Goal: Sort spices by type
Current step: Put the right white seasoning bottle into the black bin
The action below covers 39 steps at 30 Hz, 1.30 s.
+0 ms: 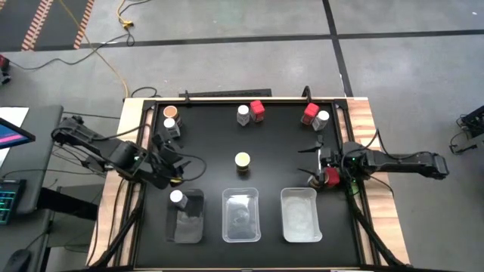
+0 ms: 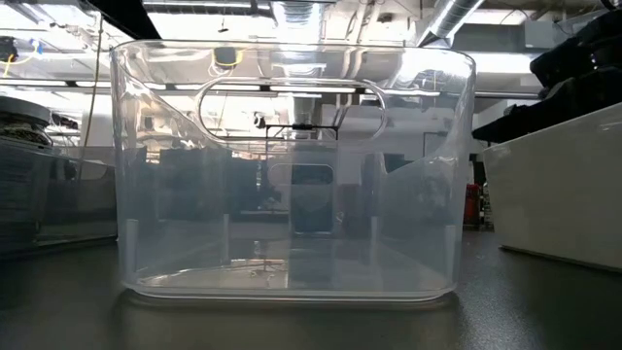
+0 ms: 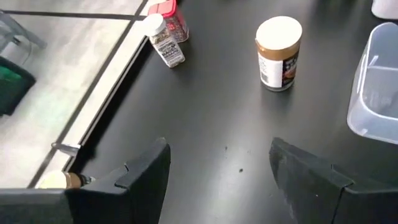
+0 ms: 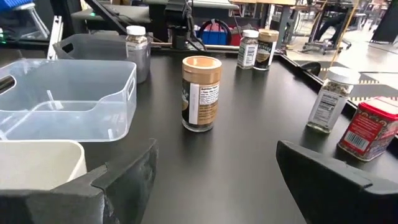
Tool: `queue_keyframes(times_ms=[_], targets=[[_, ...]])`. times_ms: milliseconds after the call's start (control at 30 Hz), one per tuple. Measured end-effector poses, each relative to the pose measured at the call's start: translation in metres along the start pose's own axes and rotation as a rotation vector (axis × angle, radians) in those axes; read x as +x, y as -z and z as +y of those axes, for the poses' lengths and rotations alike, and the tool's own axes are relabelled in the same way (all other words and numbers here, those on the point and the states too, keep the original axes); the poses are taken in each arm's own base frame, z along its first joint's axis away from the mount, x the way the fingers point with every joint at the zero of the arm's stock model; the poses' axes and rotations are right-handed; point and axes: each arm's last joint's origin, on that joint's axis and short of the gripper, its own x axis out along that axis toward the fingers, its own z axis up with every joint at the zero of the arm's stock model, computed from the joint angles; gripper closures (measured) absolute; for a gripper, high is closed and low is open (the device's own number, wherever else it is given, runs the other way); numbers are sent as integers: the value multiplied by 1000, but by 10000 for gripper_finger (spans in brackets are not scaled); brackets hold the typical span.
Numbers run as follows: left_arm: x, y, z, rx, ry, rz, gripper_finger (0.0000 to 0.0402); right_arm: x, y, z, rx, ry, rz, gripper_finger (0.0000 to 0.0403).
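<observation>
While two trays sit bare, the left tray (dark grey) holds one white-capped jar.

Left arm comes in from the left edge of the tabletop, elbow bent outside the rim, forearm angled in toward the centre. Left pincer sits high over the tabletop's left part, fingers parted with bare surface between them, gripping nothing. Right arm stretches straight in from the right edge of the tabletop, nearly level, wrist just inside the rim. Right pincer points toward the tabletop's middle, fingers spread wide, nothing held between them. Both pincers are well above the tabletop, the left one higher.
</observation>
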Motion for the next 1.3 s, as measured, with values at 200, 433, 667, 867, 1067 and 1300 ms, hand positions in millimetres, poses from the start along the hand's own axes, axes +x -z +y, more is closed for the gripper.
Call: queue_keyframes(times_ms=[200,433,667,867,1067,1300], targets=[[0,-2,-1,-93,11,-16,139,0,0,0,0,0,-3,39],[0,-5,-3,-171,30,-40,139,-1,-11,-3,53,29,-109,39],[-1,-10,-6,-211,61,-74,139,-9,-43,-11,177,147,-240,39],[1,-7,-1,-277,27,-41,139,-18,-78,-19,194,271,-255,46],[1,5,10,-260,4,-68,139,-16,-110,-26,324,334,-81,66],[4,32,23,-275,64,-194,139,-2,-140,-32,476,423,125,82]])
